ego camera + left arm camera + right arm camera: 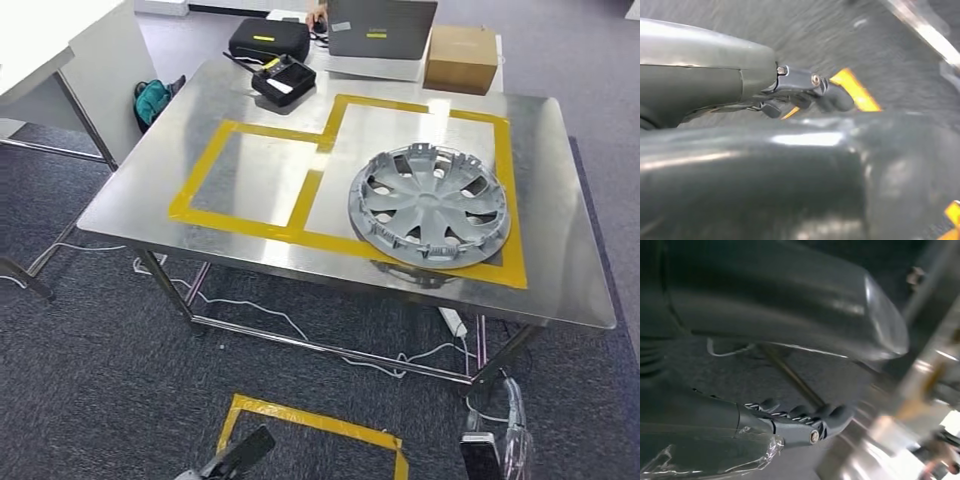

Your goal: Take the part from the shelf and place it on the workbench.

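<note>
Silver hubcap (429,205) lies flat on our steel desk (573,260), inside the right-hand box of yellow tape (302,200). Our left hand (806,92) and right hand (806,422) hang low over the carpet (98,370), fingers loosely apart, holding nothing.
</note>
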### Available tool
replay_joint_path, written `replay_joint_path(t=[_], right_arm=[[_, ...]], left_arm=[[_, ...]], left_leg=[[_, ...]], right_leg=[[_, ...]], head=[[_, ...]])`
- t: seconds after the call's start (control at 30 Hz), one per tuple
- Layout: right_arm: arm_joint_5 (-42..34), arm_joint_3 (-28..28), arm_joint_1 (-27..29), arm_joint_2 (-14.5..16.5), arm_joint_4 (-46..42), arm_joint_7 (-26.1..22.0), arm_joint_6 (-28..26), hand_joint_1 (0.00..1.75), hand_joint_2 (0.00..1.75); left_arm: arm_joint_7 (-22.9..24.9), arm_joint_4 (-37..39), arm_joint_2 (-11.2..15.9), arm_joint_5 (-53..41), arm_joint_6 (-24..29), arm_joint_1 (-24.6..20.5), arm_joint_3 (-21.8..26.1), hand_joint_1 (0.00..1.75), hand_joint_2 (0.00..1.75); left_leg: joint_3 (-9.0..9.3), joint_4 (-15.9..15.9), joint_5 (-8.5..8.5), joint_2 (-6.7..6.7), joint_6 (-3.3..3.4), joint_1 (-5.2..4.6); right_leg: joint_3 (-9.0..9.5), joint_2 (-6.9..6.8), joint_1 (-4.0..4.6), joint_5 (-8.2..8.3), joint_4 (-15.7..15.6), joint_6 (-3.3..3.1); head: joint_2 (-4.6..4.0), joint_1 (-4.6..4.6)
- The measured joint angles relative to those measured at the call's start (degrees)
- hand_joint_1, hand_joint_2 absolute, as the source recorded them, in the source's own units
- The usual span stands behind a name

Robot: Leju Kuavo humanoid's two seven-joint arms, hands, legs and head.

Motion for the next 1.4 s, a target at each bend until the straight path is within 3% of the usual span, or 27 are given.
replay_joint_path(t=[0.07,0.1,0.17,0.2,0.23,0.27,0.3,0.37,0.4,0.43,0.47,0.53,0.57,0.63,0.7,0.73,0.77,0.8,0.87,0.93,0.97,1.07,1.13,1.2,1.27,1.33,1.4], right_arm=[[-1.34,-5.05,-4.78,-0.17,12.56,0.26,2.46,0.00,0.00],[-2.00,-7.28,-6.51,-0.21,17.58,0.70,3.71,0.00,0.00],[-2.73,-10.82,-8.64,-0.27,25.53,1.17,5.31,0.00,0.00],[-2.84,-12.08,-9.36,-0.27,28.54,1.21,5.55,0.00,0.00],[-2.88,-13.17,-10.01,-0.27,31.21,1.23,5.63,0.00,0.00],[-2.91,-14.04,-10.56,-0.27,33.40,1.25,5.63,0.00,0.00],[-2.91,-14.75,-11.05,-0.27,35.19,1.27,5.63,0.00,0.00],[-2.91,-15.89,-11.97,-0.32,38.12,1.43,5.69,0.00,0.00],[-2.80,-16.32,-12.35,-0.36,39.31,1.83,5.87,0.00,0.00],[-2.57,-16.68,-12.75,-0.41,40.44,2.70,6.18,0.00,0.00],[-2.20,-16.93,-13.10,-0.49,41.44,4.16,6.78,0.00,0.00],[-1.13,-17.18,-13.76,-0.60,43.45,8.36,8.42,0.00,0.00],[-0.65,-17.25,-13.96,-0.76,44.31,10.48,9.22,0.00,0.00],[0.41,-17.27,-14.11,-0.97,45.61,14.15,10.50,0.00,0.00],[2.06,-17.13,-14.24,-1.07,46.37,16.92,11.49,0.00,0.00],[3.22,-16.89,-14.36,-1.08,46.61,17.86,11.91,0.00,0.00],[4.66,-16.43,-14.53,-1.09,46.79,18.49,12.36,0.00,0.00],[6.19,-15.78,-14.76,-1.10,46.93,18.84,12.84,0.00,0.00],[8.91,-14.14,-15.43,-1.18,47.13,19.18,13.64,0.00,0.00],[10.14,-12.82,-15.90,-1.26,47.24,19.55,13.91,0.00,0.00],[10.37,-12.40,-15.92,-1.29,47.34,19.76,13.94,0.00,0.00],[10.65,-11.55,-15.81,-1.42,47.73,20.30,14.10,0.00,0.00],[10.63,-11.13,-15.96,-1.44,47.87,20.42,14.48,0.00,0.00],[10.76,-10.81,-15.71,-1.43,48.04,20.55,14.84,0.00,0.00],[11.11,-10.54,-15.34,-1.43,48.19,20.90,14.98,0.00,0.00],[11.42,-10.24,-15.31,-1.43,48.25,21.28,15.05,0.00,0.00],[11.58,-9.99,-15.34,-1.44,48.28,21.45,15.04,0.00,0.00]], left_arm=[[2.20,-0.47,-0.42,-1.77,-0.98,-2.40,-0.79,0.00,0.00],[2.43,-0.65,-0.63,-2.02,-0.57,-2.94,-0.81,0.00,0.00],[2.41,-0.86,-0.93,-2.44,0.26,-3.33,-0.87,0.00,0.00],[2.36,-0.91,-1.00,-2.57,0.45,-3.35,-0.91,0.00,0.00],[2.31,-0.93,-1.03,-2.67,0.55,-3.35,-0.95,0.00,0.00],[2.27,-0.96,-1.05,-2.70,0.58,-3.34,-0.97,0.00,0.00],[2.25,-0.99,-1.09,-2.71,0.57,-3.36,-0.99,0.00,0.00],[2.24,-1.19,-1.26,-2.72,0.57,-3.59,-1.00,0.00,0.00],[2.22,-1.34,-1.38,-2.73,0.62,-3.83,-1.00,0.00,0.00],[2.20,-1.47,-1.55,-2.75,0.74,-4.05,-1.01,0.00,0.00],[2.19,-1.58,-1.70,-2.80,0.95,-4.17,-1.01,0.00,0.00],[2.31,-1.62,-1.94,-3.03,1.55,-3.99,-0.97,0.00,0.00],[2.39,-1.62,-2.10,-3.17,1.87,-3.86,-0.94,0.00,0.00],[2.49,-1.63,-2.69,-3.35,2.48,-3.80,-0.82,0.00,0.00],[2.46,-1.64,-3.44,-3.42,3.12,-3.74,-0.64,0.00,0.00],[2.47,-1.64,-3.58,-3.19,3.16,-3.67,-0.48,0.00,0.00],[2.56,-1.64,-3.02,-2.53,2.46,-3.79,-0.14,0.00,0.00],[2.70,-1.64,-1.85,-1.48,0.90,-4.20,0.36,0.00,0.00],[3.02,-1.64,1.77,0.94,-3.75,-6.11,1.98,0.00,0.00],[3.09,-1.64,5.02,2.02,-6.64,-8.34,3.55,0.00,0.00],[3.03,-1.64,6.10,2.12,-7.09,-9.14,4.10,0.00,0.00],[2.71,-1.71,7.29,1.74,-6.60,-9.50,4.89,0.00,0.00],[2.60,-1.85,7.35,1.38,-5.45,-8.87,5.12,0.00,0.00],[2.57,-2.17,7.01,1.28,-4.22,-8.56,5.37,0.00,0.00],[2.66,-2.43,6.59,1.38,-3.16,-8.21,5.95,0.00,0.00],[2.75,-2.62,6.38,1.47,-2.55,-7.64,6.60,0.00,0.00],[2.72,-3.02,6.15,1.48,-2.27,-7.31,7.08,0.00,0.00]], left_leg=[[-0.76,0.69,-0.98,-0.30,-0.72,0.14],[-1.50,2.48,-3.18,-0.36,-1.13,0.23],[-3.72,9.54,-9.37,-0.32,-1.88,0.51],[-4.73,13.54,-11.53,-0.31,-2.19,0.69],[-5.08,16.38,-12.32,-0.28,-2.44,0.85],[-4.52,17.37,-11.90,-0.23,-2.63,0.99],[-2.87,16.18,-10.62,-0.08,-2.79,1.12],[3.35,8.62,-8.50,1.53,-3.08,1.33],[6.27,4.46,-8.36,2.45,-2.95,1.23],[8.15,1.45,-8.53,3.18,-2.60,1.11],[8.80,0.02,-8.75,3.36,-2.07,0.88],[7.83,-0.25,-8.12,2.39,-0.61,0.58],[7.28,-0.23,-7.54,1.86,0.00,0.52],[5.85,-0.29,-6.12,0.66,1.06,0.54],[4.04,-0.27,-4.66,-0.68,1.53,0.27],[3.10,-0.25,-3.90,-1.36,1.63,0.05],[2.13,-0.23,-3.12,-1.99,1.68,-0.18],[1.20,-0.20,-2.37,-2.62,1.66,-0.39],[-0.45,-0.13,-0.90,-3.81,1.43,-0.57],[-1.48,-0.12,0.34,-4.84,1.00,-0.61],[-1.71,-0.16,0.87,-5.43,0.73,-0.56],[-2.13,-0.53,1.94,-7.14,-0.33,-0.42],[-3.53,2.09,-0.88,-5.24,-1.09,-0.34],[-6.19,9.17,-6.31,-2.20,-1.91,0.13],[-7.76,15.27,-8.91,-0.90,-2.77,0.86],[-5.43,13.86,-7.50,-0.19,-3.57,1.55],[0.09,6.24,-5.06,2.13,-4.25,1.98]], right_leg=[[-1.12,-0.72,-0.14,1.23,-0.06,-0.98],[-1.81,-0.98,-0.31,1.98,-0.14,-1.38],[-3.31,-1.38,-0.46,3.48,-0.08,-1.71],[-4.22,-1.65,-0.51,4.25,-0.02,-1.66],[-5.14,-2.01,-0.55,5.01,0.07,-1.53],[-6.17,-2.45,-0.62,5.68,0.16,-1.36],[-7.07,-2.92,-0.70,6.25,0.27,-1.15],[-8.53,-3.83,-0.81,7.14,0.72,-0.61],[-9.12,-4.30,-0.81,7.52,1.04,-0.26],[-9.53,-4.81,-0.80,7.98,1.29,0.14],[-9.75,-5.35,-0.82,8.45,1.37,0.53],[-9.97,-6.20,-1.16,9.29,1.23,1.37],[-10.35,-5.67,-1.35,8.66,1.61,1.70],[-11.90,-3.01,-1.48,4.29,5.61,2.06],[-13.86,-0.75,-1.14,-1.46,13.29,1.93],[-14.33,-0.40,-0.86,-2.92,16.50,1.71],[-14.04,-0.25,-0.55,-3.10,18.13,1.34],[-12.79,-0.12,-0.20,-2.13,17.71,0.83],[-7.53,1.53,0.49,0.43,11.18,-0.67],[-2.48,4.29,0.67,0.46,3.57,-1.56],[-1.34,5.11,0.66,-0.17,1.52,-1.69],[-1.35,3.39,0.71,0.45,0.54,-2.12],[-1.58,1.86,0.39,1.65,-0.02,-2.67],[-2.26,0.22,0.22,2.58,-0.16,-2.75],[-3.15,-1.61,0.03,3.15,-0.09,-2.41],[-3.81,-3.28,-0.38,3.52,0.00,-1.92],[-4.19,-4.80,-0.69,3.57,0.23,-1.16]], head=[[0.00,0.09],[-0.01,-0.05],[-0.01,-0.43],[-0.01,-0.51],[-0.01,-0.54],[-0.01,-0.54],[-0.01,-0.55],[-0.01,-0.60],[-0.01,-0.68],[-0.01,-0.68],[-0.01,-0.75],[-0.01,-0.70],[-0.01,-0.73],[-0.01,-0.64],[-0.01,-0.56],[-0.01,-0.55],[-0.01,-0.55],[-0.01,-0.56],[-0.01,-0.59],[-0.01,-0.74],[-0.01,-0.73],[0.01,-0.45],[0.02,-0.91],[0.02,-1.48],[0.02,-1.54],[0.02,-1.56],[0.02,-1.67]])
